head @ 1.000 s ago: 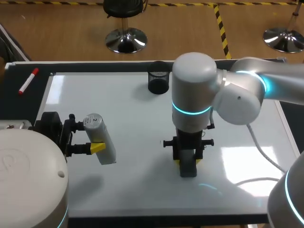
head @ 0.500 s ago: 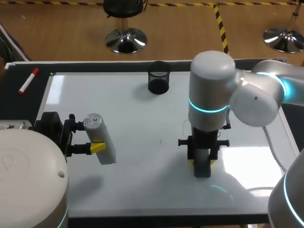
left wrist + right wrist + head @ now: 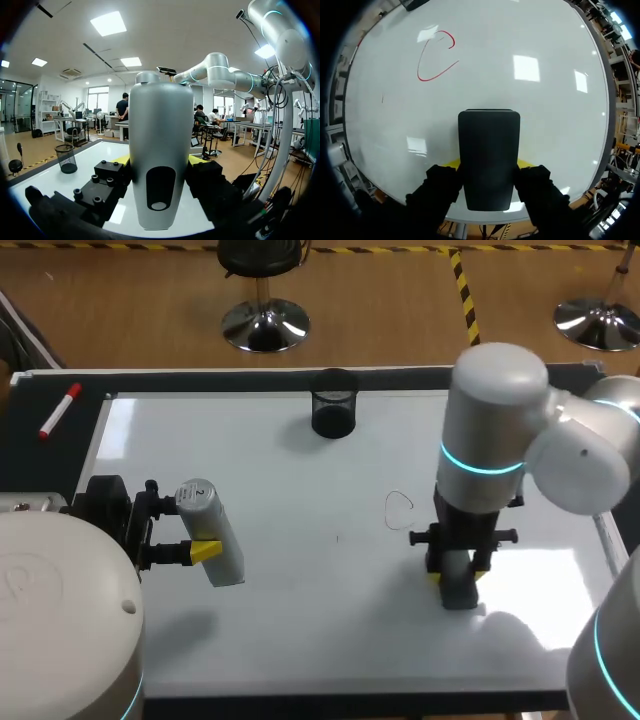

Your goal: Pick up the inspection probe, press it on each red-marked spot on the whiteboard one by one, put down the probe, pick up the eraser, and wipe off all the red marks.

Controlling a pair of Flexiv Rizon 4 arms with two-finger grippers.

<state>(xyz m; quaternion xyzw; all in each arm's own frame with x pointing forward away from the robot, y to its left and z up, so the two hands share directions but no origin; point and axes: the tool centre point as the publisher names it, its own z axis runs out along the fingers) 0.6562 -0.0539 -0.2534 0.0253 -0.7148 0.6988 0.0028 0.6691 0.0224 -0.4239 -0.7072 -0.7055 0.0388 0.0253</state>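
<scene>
The grey probe (image 3: 212, 532) hangs above the left part of the whiteboard (image 3: 280, 620), with my left gripper (image 3: 196, 530) shut on it; in the left wrist view the probe (image 3: 160, 165) stands between the yellow tips of the left gripper (image 3: 160, 161). My right gripper (image 3: 458, 576) points down, shut on the black eraser (image 3: 460, 592), low over the board's right half. A thin red loop mark (image 3: 398, 508) lies just left of it. In the right wrist view the eraser (image 3: 489, 155) sits in the right gripper (image 3: 489, 164), with the red loop mark (image 3: 436, 59) ahead of it and off to one side.
A black mesh cup (image 3: 334, 412) stands at the board's far edge, near the middle. A red-capped marker (image 3: 60, 411) lies on the table left of the board. A tiny dark speck (image 3: 337, 537) shows mid-board.
My right arm has slid to the right along the board with the eraser, uncovering the red loop mark. The left arm and the probe have stayed put.
</scene>
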